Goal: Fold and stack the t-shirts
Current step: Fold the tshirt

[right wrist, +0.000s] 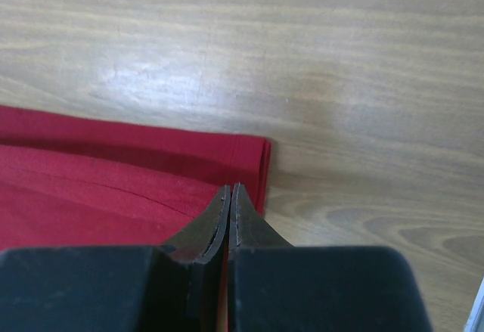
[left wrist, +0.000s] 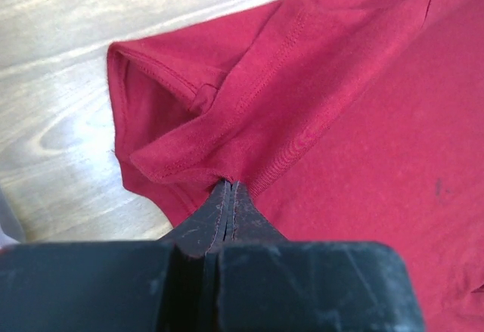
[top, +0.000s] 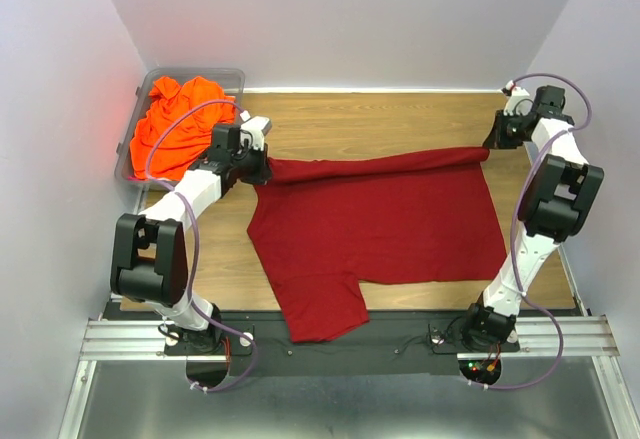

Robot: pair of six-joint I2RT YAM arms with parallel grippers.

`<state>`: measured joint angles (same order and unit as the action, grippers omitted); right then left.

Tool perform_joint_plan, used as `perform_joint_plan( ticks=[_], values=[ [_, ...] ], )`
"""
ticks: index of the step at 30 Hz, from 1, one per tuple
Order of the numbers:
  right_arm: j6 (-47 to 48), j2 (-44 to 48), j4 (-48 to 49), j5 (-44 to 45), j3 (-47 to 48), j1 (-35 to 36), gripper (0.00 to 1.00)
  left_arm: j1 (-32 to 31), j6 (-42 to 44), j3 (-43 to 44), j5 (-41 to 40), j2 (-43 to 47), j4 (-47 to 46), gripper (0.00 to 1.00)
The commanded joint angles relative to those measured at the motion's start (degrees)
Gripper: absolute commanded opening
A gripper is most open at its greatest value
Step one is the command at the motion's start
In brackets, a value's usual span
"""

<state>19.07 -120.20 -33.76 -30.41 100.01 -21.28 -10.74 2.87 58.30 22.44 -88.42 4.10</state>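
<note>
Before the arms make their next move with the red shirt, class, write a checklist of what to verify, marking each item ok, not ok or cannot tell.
1. Left gripper shut on the red shirt beside a sleeve seam: ok.
2. Right gripper shut at the shirt's hem corner: ok.
3. Far edge stretched straight between both grippers: ok.
4. Whole shirt lies on the table: not ok, the near sleeve overhangs the front edge.
5. Orange shirt out of the way in the bin: ok.
6. Number of cloth layers caught in each gripper: cannot tell.
</note>
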Motion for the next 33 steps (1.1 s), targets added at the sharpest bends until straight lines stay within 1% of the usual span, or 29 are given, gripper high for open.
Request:
perform_joint_plan(
  ticks=[1, 10, 11, 12, 13, 14, 16, 17, 18, 19, 20, 21, 22, 26, 30, 33],
  values=[
    [3.3, 2.9, 0.6, 1.1, -1.2, -0.9, 0.01, -0.9, 1.8, -1.3, -2.0, 2.0, -0.8, 0.00],
    [6.8, 1.6, 0.1, 2.8, -5.3, -0.9, 0.01, -4.7, 5.0, -3.4, -6.2, -0.7, 0.4, 0.00],
    [7.1, 1.6, 0.0, 3.1, -5.6, -0.9, 0.03, -4.9, 6.2, -3.2, -6.1, -1.0, 1.0, 0.00],
    [7.5, 1.6, 0.0, 3.7, -6.0, -0.9, 0.08, -5.1, 6.8, -2.8, -5.4, -1.9, 2.3, 0.00],
    [7.5, 1.5, 0.0, 4.1, -6.0, -0.9, 0.11, -5.3, 7.1, -2.7, -5.1, -2.1, 2.8, 0.00],
    [7.2, 1.4, -0.1, 4.6, -5.9, -1.0, 0.13, -5.5, 8.2, -2.5, -4.9, -2.4, 3.4, 0.00],
    [7.1, 1.6, -0.2, 4.7, -5.9, -1.0, 0.21, -5.9, 9.0, -2.1, -5.0, -2.3, 4.9, 0.04],
    [7.1, 2.0, -0.4, 4.6, -5.9, -1.0, 0.32, -6.0, 9.6, -2.1, -5.1, -1.9, 5.6, 0.11],
    [7.1, 2.3, -0.6, 4.2, -6.0, -1.0, 0.43, -6.0, 10.7, -1.5, -4.8, -1.2, 7.0, 0.14],
    [7.2, 2.8, -0.9, 4.0, -6.0, -1.0, 0.43, -6.0, 11.4, -1.3, -4.7, -1.2, 7.8, 0.16],
    [7.3, 3.8, -1.4, 4.0, -6.0, -1.0, 0.48, -6.0, 12.1, -1.0, -4.6, -0.4, 8.6, 0.23],
    [7.6, 4.3, -1.7, 3.8, -6.0, -1.0, 0.50, -6.0, 12.9, -0.5, -4.1, 0.2, 10.6, 0.26],
    [7.9, 5.3, -2.0, 3.8, -5.8, -1.0, 0.53, -6.0, 14.9, -0.3, -3.9, 1.4, 11.4, 0.33],
    [8.1, 6.4, -3.0, 3.9, -4.1, -1.0, 0.57, -6.0, 18.8, 1.7, -2.9, 3.9, 14.5, 0.45],
    [6.5, 4.6, -5.1, 2.2, -0.2, -0.9, 0.57, -5.5, 19.6, 7.5, -3.9, 2.1, 15.0, 0.49],
    [6.2, 3.3, -7.5, 1.4, 1.5, 0.0, 0.52, -5.2, 18.9, 10.7, -3.3, -1.4, 14.6, 0.50]
  ],
)
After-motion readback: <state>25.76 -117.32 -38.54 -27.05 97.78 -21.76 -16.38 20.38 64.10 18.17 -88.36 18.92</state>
